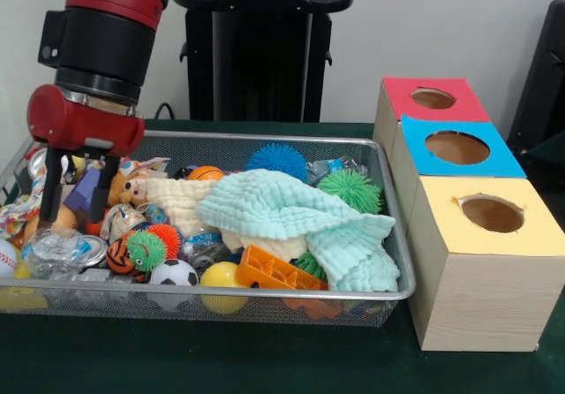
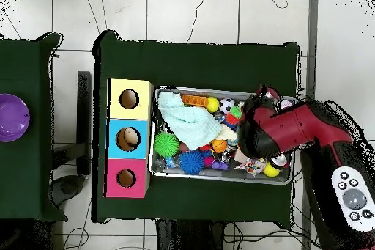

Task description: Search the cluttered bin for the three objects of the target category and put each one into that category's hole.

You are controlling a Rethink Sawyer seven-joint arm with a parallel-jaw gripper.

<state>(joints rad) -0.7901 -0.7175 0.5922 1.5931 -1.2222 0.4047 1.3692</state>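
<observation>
The wire-mesh bin (image 1: 388, 292) is full of mixed toys; in the overhead view its rim (image 2: 220, 177) shows beside the boxes. My gripper (image 1: 72, 217) reaches down into the bin's left end, open, with the fingers (image 1: 48, 191) spread among the toys. A crumpled clear plastic lump (image 1: 53, 253) lies just in front of and below the fingertips. Another bluish clear lump (image 1: 328, 169) shows at the back by the blue spiky ball. A third is not clearly visible. The blue-topped hole (image 1: 456, 147) is the middle of three boxes, also seen from overhead (image 2: 127, 138), where my arm (image 2: 286, 130) hides the gripper.
A mint cloth (image 1: 291, 213) and a cream cloth (image 1: 181, 201) cover the bin's middle. Spiky balls (image 1: 350, 189), an orange plastic toy (image 1: 274, 270), a small soccer ball (image 1: 174, 273) and a can (image 1: 93, 251) crowd around. Red-topped (image 1: 433, 99) and yellow-topped (image 1: 492, 213) holes flank the blue one.
</observation>
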